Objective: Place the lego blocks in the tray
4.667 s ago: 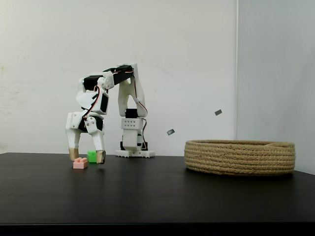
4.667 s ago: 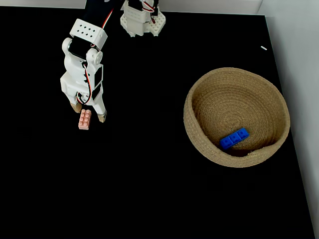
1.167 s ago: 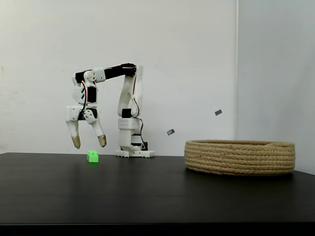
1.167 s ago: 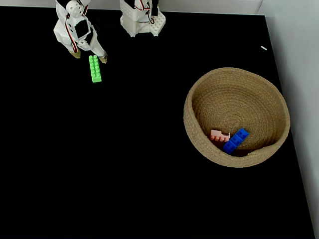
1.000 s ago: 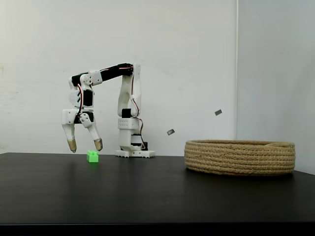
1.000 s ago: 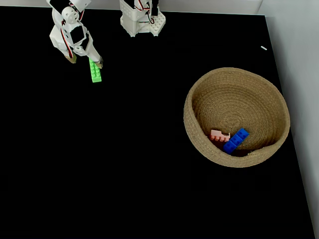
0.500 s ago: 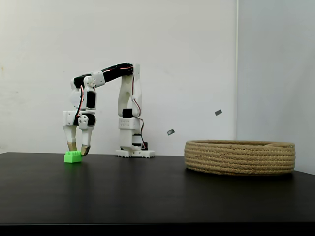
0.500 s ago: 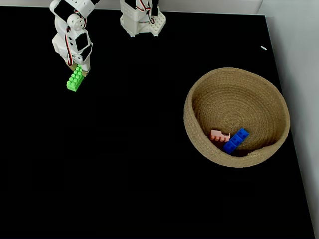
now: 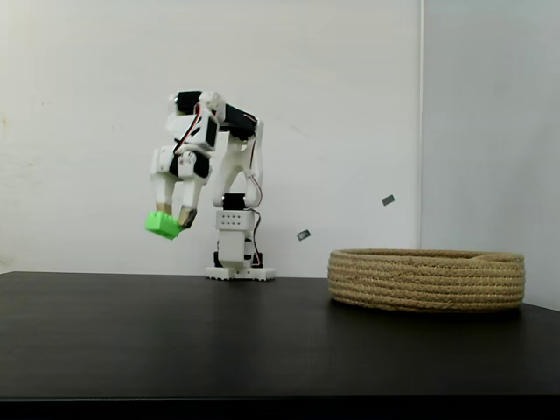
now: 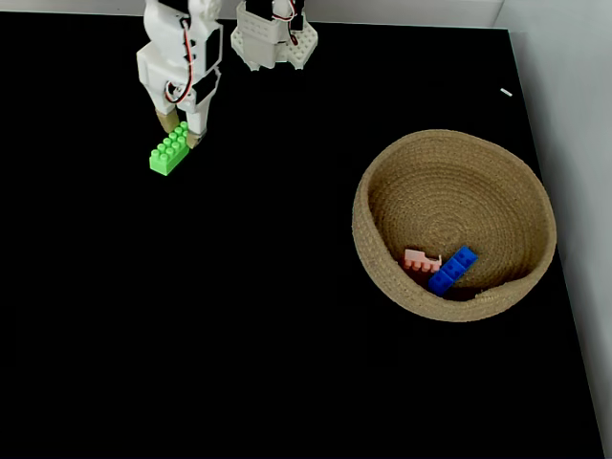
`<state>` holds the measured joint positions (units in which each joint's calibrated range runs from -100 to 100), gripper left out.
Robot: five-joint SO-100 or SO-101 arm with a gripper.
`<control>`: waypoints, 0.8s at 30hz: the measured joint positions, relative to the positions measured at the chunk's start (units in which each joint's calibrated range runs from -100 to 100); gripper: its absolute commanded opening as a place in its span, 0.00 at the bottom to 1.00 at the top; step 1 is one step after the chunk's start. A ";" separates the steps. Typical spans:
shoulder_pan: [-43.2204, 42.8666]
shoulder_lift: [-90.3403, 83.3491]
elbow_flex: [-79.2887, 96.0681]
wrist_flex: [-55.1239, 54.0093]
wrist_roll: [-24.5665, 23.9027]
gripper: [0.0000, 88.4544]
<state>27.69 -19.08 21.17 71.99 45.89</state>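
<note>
The white two-finger gripper [image 9: 172, 213] is clamped on the bright green studded plastic brick [image 9: 163, 225], pinched at one end, so the brick sticks out past the fingertips and hangs tilted. In the side-on fixed view it's well clear of the black tabletop [image 9: 262, 341]; that height looks needed to clear the wall of the wide, shallow round basket of coiled tan rope [image 9: 426, 279], which is well apart to the right. From the top-down fixed view the green brick [image 10: 169, 149] shows its studs, w/ the gripper [image 10: 178, 129] at its upper end, near the arm's white base [image 10: 274, 38].

Basket [image 10: 375, 253] already holds two: a small blue studded brick [image 10: 449, 270] and a pale pink studded brick [image 10: 419, 260], touching, lying toward the near wall (probably slid down the curved floor).

Stage, I'd judge: last brick lifted, carry to basket next. End-grip is off-centre, so the brick could pivot or slip during the swing; release over basket centre, not the rim.
</note>
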 measured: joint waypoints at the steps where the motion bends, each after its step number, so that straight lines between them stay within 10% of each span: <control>1: -2.36 -1.61 -1.06 -0.73 -2.34 0.00; 9: -23.62 -9.08 -5.04 -14.21 -19.93 0.00; 24: -44.38 3.31 -0.71 -40.93 -35.02 0.00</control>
<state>-16.69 -15.78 20.46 31.06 10.87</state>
